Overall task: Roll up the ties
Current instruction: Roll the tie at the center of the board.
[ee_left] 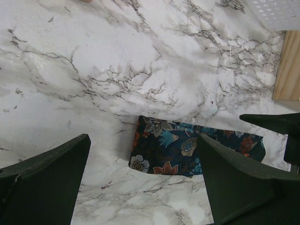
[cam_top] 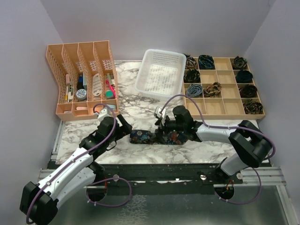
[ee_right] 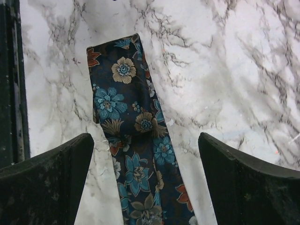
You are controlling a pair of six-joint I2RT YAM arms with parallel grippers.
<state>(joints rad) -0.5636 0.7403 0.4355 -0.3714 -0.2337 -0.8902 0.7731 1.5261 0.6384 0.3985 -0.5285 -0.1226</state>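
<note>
One tie (cam_top: 141, 137), dark navy with blue, red and tan flowers, lies flat along the near part of the marble table (cam_top: 126, 89). My left gripper (cam_top: 125, 128) is open just left of the tie's left end. In the left wrist view the tie (ee_left: 178, 150) lies between and beyond the spread fingers (ee_left: 42, 183) of the gripper (ee_left: 143, 187). My right gripper (cam_top: 164, 125) is open above the tie's middle. In the right wrist view the gripper (ee_right: 145, 178) straddles the tie (ee_right: 136, 159), both fingers clear of the fabric.
A wooden compartment tray (cam_top: 224, 104) with several rolled ties stands at the back right. A white plastic basket (cam_top: 160, 74) sits at the back centre. An orange file organiser (cam_top: 82, 79) with small items is at the back left. The table's front edge lies just below the tie.
</note>
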